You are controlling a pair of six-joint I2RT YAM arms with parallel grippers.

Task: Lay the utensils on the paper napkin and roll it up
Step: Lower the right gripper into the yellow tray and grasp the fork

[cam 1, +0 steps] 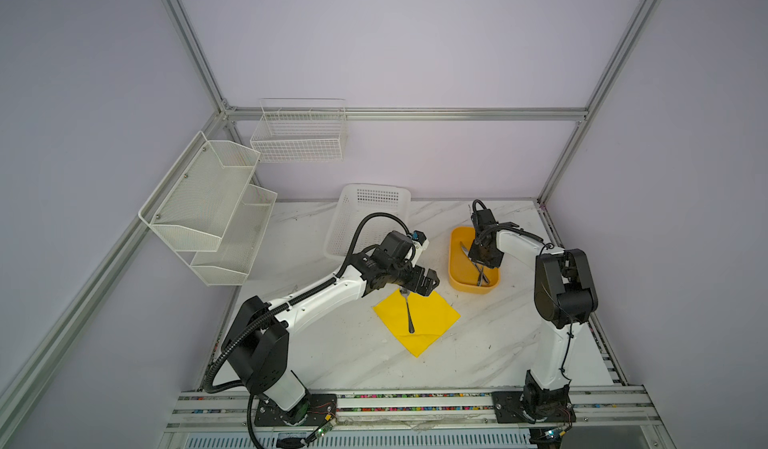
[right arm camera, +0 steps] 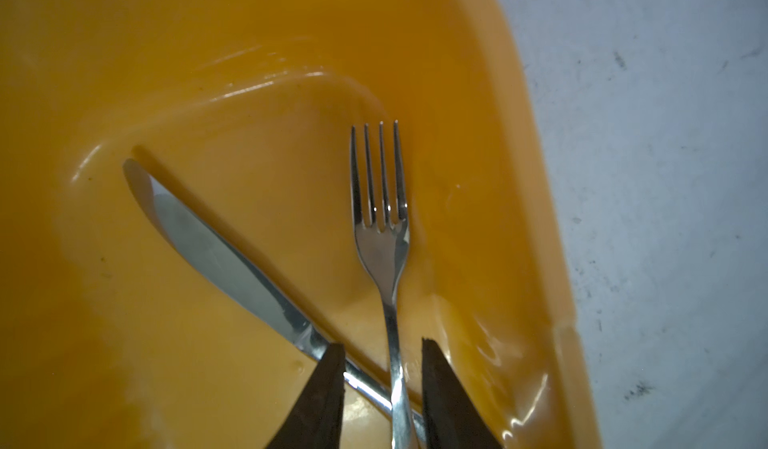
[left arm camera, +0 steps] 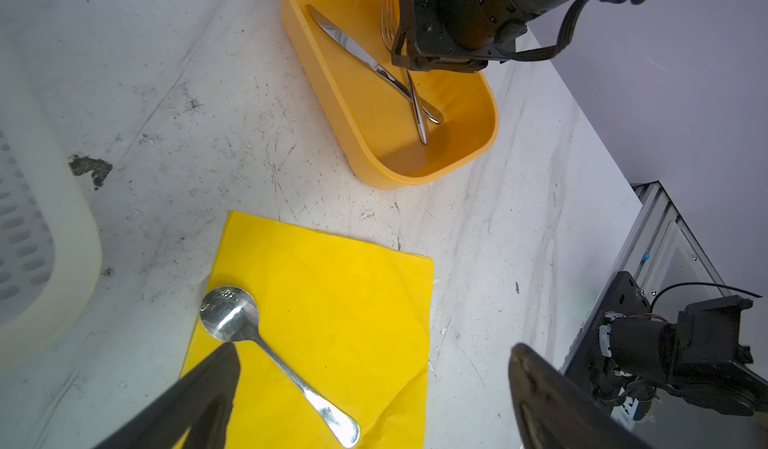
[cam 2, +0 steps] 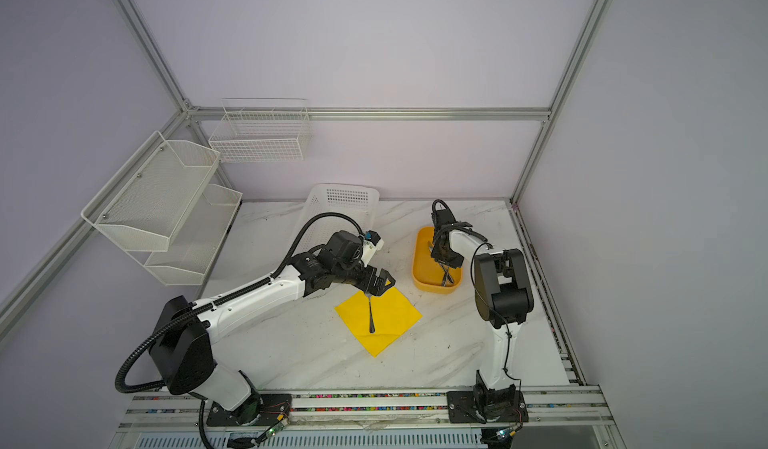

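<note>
The yellow paper napkin (cam 1: 434, 320) (cam 2: 397, 316) (left arm camera: 353, 301) lies flat on the marble table. A silver spoon (cam 1: 409, 316) (cam 2: 371, 316) (left arm camera: 270, 357) rests on it, bowl toward the back. My left gripper (cam 1: 426, 287) (cam 2: 380, 285) (left arm camera: 374, 355) hovers open over the spoon's bowl end, holding nothing. A fork (right arm camera: 380, 256) (left arm camera: 388, 23) and a knife (right arm camera: 224, 260) (left arm camera: 353, 48) lie crossed in the orange tub (cam 1: 455, 260) (left arm camera: 332, 94) (right arm camera: 498, 177). My right gripper (cam 1: 483, 265) (right arm camera: 382, 343) reaches into the tub, its narrowed jaws standing either side of the fork's handle with small gaps.
A white perforated plastic basket (cam 1: 370, 214) stands behind the left arm. A two-tier mesh rack (cam 1: 208, 206) and a wire basket (cam 1: 299, 135) hang on the left and back walls. The tub (cam 2: 419, 268) sits right of the napkin.
</note>
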